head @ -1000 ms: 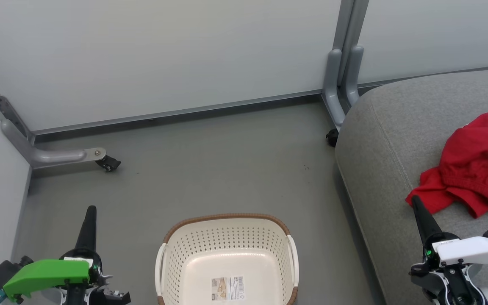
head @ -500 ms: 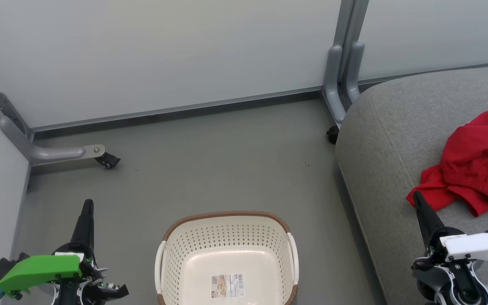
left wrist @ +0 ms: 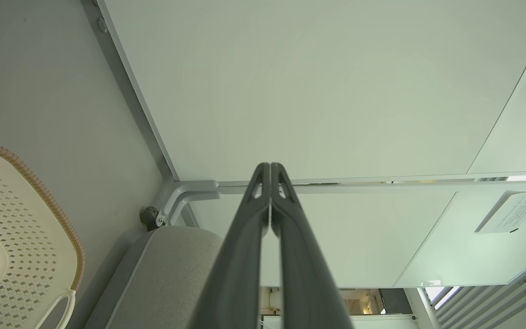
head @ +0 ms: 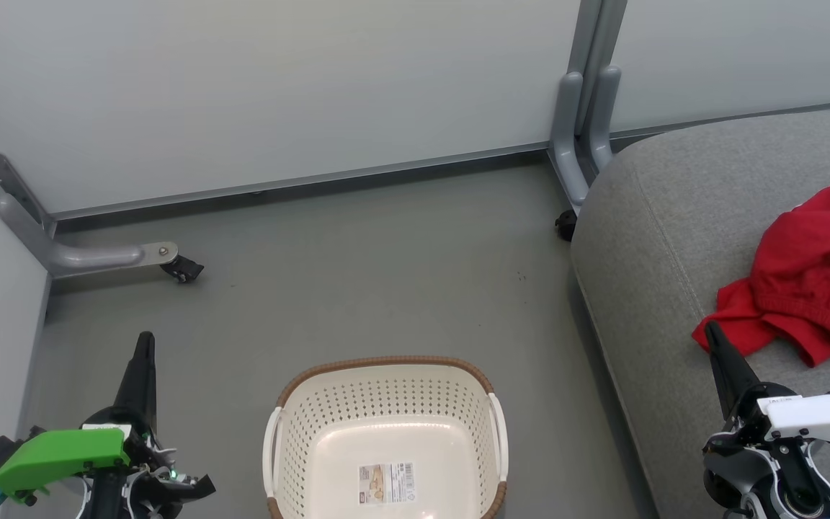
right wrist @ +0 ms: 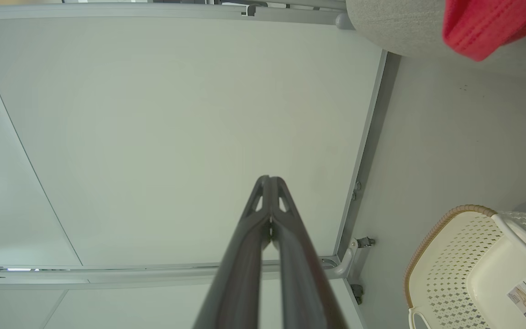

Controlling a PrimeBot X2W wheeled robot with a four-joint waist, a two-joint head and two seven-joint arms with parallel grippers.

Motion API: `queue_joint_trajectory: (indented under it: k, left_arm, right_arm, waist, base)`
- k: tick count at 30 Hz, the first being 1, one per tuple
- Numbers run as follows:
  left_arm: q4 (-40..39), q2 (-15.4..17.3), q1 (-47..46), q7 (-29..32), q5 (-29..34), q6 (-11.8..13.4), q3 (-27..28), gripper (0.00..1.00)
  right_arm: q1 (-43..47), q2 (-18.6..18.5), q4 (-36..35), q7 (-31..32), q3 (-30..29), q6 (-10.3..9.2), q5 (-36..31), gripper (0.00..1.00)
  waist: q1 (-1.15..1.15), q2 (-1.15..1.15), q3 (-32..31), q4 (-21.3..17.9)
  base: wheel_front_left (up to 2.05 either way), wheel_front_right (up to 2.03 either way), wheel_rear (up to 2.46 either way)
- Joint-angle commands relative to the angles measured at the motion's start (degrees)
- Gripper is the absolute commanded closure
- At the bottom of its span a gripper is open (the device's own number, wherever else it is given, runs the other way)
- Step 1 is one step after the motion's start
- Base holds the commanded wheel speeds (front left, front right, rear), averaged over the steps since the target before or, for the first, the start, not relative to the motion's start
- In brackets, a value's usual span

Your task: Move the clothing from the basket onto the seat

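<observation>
Clothing (head: 811,281) lies on the seat (head: 645,238), in from its rounded corner, clear of the tip of the right claw (head: 712,331). Wrist views reveal it and the left claw (left wrist: 270,165) pressed closed.

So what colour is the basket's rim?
Brown woven rim on a cream-white basket; clearest in the head view.

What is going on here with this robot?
The robot's job is to move the clothing from the basket onto the seat, and that looks done. The red clothing lies on the grey seat, at the robot's right. The cream basket on the floor holds no garment, just its label. The left gripper and the right gripper are shut and hold nothing.
</observation>
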Motion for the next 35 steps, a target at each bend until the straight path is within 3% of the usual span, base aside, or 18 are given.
queue_joint_trajectory:
  k: [1,35]
  left_arm:
    - [0.05,-0.06,-0.78,0.10,-0.11,-0.27,0.19,1.00]
    - [0.08,-0.44,-0.77,0.56,0.53,-0.28,0.78,1.00]
  right_arm:
    - [-0.43,-0.01,0.15,0.43,-0.19,-0.02,0.10,1.00]
    - [-0.50,0.35,0.18,0.85,-0.78,-0.02,-0.46,1.00]
  waist:
    - [0.00,0.00,0.00,0.00]
    - [0.00,0.00,-0.01,0.00]
  base:
    - [0.00,0.00,0.00]
    - [0.00,0.00,0.00]
